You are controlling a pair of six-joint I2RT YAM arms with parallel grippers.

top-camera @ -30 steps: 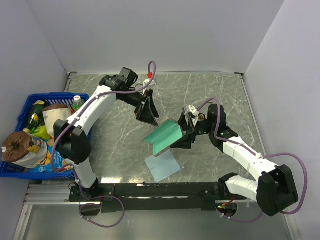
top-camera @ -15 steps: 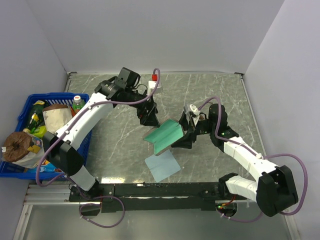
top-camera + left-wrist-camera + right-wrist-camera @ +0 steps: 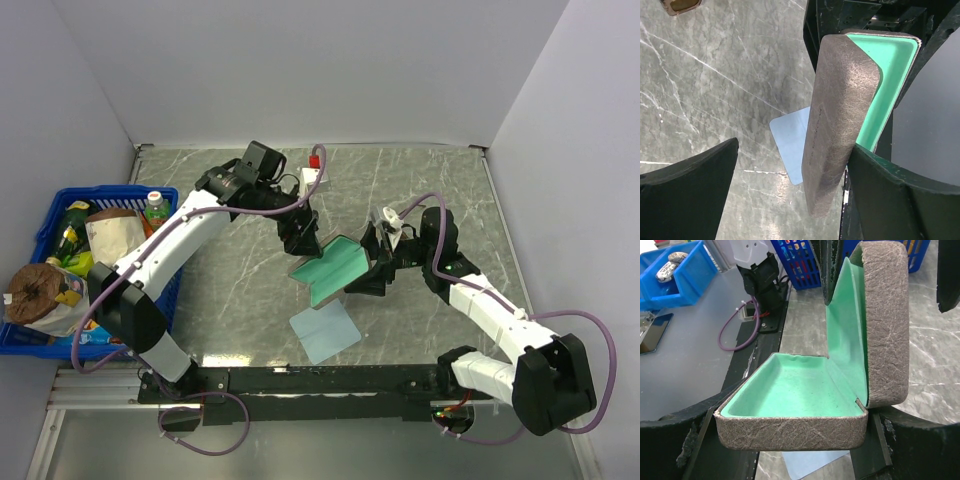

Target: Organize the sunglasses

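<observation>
My right gripper (image 3: 372,270) is clamped on the base of the case (image 3: 335,270) — lid up, teal lining showing. My left gripper (image 3: 300,240) sits at the case's 11 o'clock, its fingers (image 3: 690,185) spread wide with the lid's edge between them. The sunglasses (image 3: 683,4) lie on the table (image 3: 230,285) — just clipped at 11 o'clock in the left wrist view. The blue cloth (image 3: 325,335) lies flat at the case's 6 o'clock.
</observation>
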